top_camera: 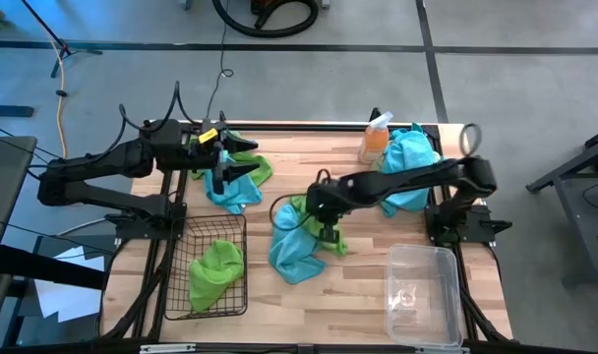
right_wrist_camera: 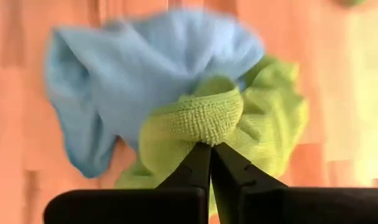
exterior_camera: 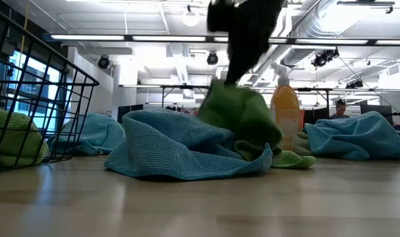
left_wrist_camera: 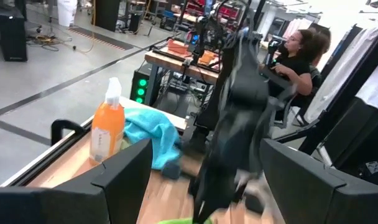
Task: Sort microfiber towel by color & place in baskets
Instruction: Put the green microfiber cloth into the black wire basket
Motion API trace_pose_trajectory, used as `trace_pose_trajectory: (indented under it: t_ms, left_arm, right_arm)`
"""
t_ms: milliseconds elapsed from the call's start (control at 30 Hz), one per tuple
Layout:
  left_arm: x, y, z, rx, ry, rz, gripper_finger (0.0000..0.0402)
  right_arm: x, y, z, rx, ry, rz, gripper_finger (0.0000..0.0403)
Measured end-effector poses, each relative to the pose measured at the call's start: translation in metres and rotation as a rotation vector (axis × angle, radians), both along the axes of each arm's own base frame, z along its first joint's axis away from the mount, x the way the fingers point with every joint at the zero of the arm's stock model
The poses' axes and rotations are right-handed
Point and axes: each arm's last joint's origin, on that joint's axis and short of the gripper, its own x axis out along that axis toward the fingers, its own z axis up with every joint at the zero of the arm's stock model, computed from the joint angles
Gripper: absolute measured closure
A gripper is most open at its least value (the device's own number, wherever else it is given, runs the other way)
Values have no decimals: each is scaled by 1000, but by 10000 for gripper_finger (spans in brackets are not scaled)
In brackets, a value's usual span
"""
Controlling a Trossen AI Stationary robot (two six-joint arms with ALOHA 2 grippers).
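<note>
Black wire mesh basket (top_camera: 206,265) sits at 7 o'clock of the wooden table (top_camera: 309,295) and holds one crumpled lime green microfiber towel (top_camera: 215,270). Clear see-through plastic basket (top_camera: 424,290) with rounded corners at 5 o'clock looks to hold no cloth.

Table centre: right gripper (top_camera: 328,234) has its fingers pressed together, pinching a fold of a fuzzy lime green towel (right_wrist_camera: 207,118); the fold bunches into a rounded loop just above the fingertips. That towel is partly lifted and lies against a rumpled turquoise blue towel (top_camera: 294,246) spread on the wood beside it.

At 11 o'clock the left gripper (top_camera: 220,162) hovers over another heap, a turquoise towel (top_camera: 232,189) with a green one (top_camera: 260,169) touching it; its fingers look spread with nothing between them.

At 1 o'clock lies a big bunched turquoise towel (top_camera: 409,162), and just beside it stands an orange spray bottle (top_camera: 375,140) with a white nozzle. A person (left_wrist_camera: 301,59) sits in the room beyond.
</note>
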Motion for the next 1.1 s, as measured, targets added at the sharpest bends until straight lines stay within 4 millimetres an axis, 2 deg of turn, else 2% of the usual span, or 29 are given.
trace_pose_trajectory:
  t_ms: [267,467,700,833,1100]
  left_arm:
    - [-5,1,2,21,-2,43,118]
    - [-4,1,1,22,3,44,118]
    - [-1,1,-1,18,14,44,118]
    - [6,2,-5,16,37,44,118]
    - [36,4,-24,2,133,20,118]
  right_arm:
    - [-46,-21,76,-22,-251,-78,402]
    - [-80,-34,115,-44,-408,-114,403]
    - [-102,-36,141,-72,-550,-107,403]
    - [-100,-36,150,-71,-640,-94,403]
    - [-97,-36,168,-86,-825,-67,403]
